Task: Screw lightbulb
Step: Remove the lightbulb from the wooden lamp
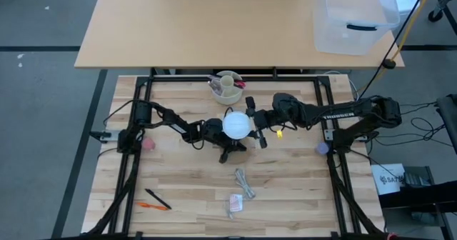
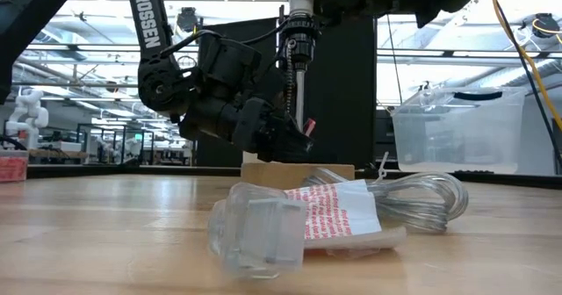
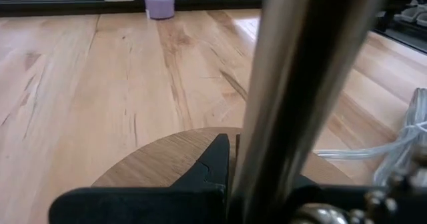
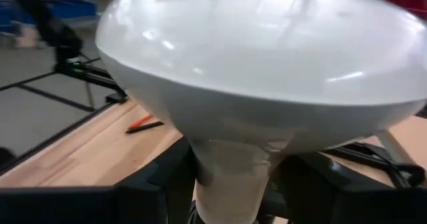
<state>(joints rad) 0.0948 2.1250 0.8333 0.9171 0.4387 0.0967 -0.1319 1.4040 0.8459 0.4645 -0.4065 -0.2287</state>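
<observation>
Lightbulb (image 1: 237,123) positioned over the lamp at table centre; seating not confirmed.

Right gripper (image 1: 251,121) is clamped on the lightbulb's neck, holding it dome-up above the lamp stem (image 3: 300,84), which the left gripper (image 1: 214,131) steadies, jaws closed on it over the wooden base (image 3: 167,157). Thread engagement is hidden; tightening appears outstanding. Arm lettering reads "TROSSEN".

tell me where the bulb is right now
High view: the bulb is mid-table in the right pincer, just in front of the pen cup.
</observation>
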